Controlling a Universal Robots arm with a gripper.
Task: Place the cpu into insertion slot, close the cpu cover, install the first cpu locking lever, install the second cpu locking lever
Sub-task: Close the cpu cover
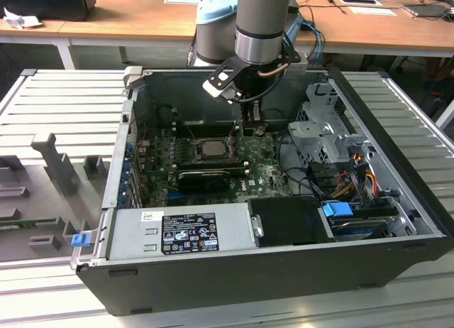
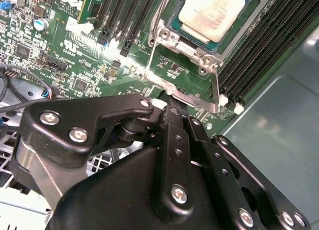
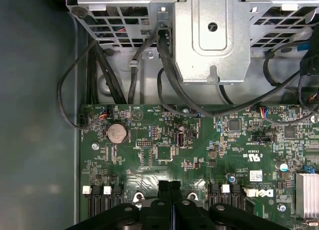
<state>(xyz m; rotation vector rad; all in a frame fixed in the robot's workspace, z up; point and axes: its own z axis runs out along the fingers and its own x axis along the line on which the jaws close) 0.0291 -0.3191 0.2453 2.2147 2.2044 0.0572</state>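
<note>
Where it sits in insertion slot (image 2: 165, 37), cpu (image 2: 212, 13) shows silver-grey square top.

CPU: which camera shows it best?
Second wrist view: the cpu is close, its silver top face plain. The exterior view shows it small, mid-board. The first wrist view faces another part of the motherboard.

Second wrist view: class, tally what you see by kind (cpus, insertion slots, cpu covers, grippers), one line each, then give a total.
cpu: 1
insertion slot: 1
cpu cover: 1
gripper: 1
Total: 4
</note>
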